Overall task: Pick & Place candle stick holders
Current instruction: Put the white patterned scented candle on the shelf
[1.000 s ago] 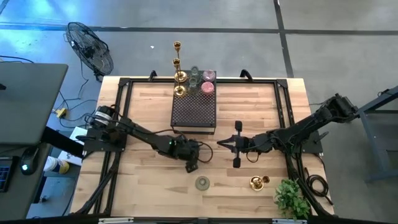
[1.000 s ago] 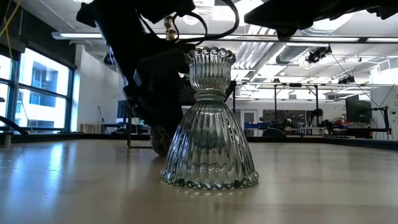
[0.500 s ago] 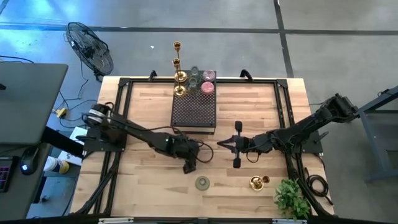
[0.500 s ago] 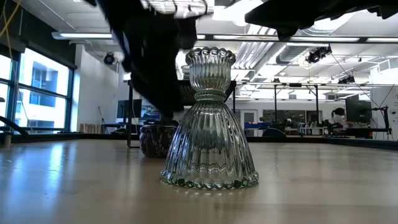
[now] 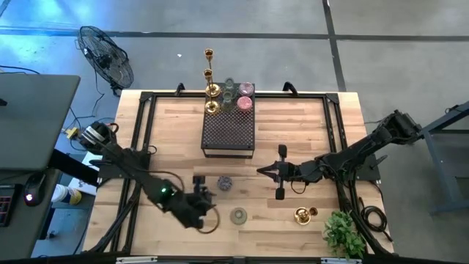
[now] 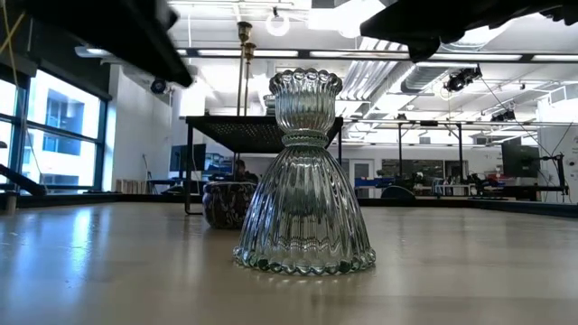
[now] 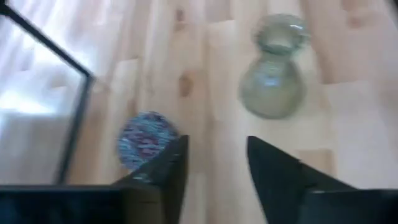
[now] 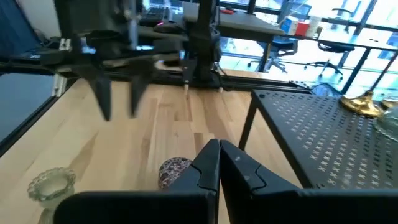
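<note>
Wooden table (image 5: 168,132) — dotted box (image 5: 229,129) holding gold candlesticks (image 5: 211,89) and cups; left hand (image 5: 203,213) apart, right hand (image 5: 261,171) together.

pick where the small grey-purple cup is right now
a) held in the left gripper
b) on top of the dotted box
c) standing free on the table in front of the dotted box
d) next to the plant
c: the grey-purple cup stands alone on the wood in front of the dotted box, with the left gripper open and clear of it, near the clear glass holder.
</note>
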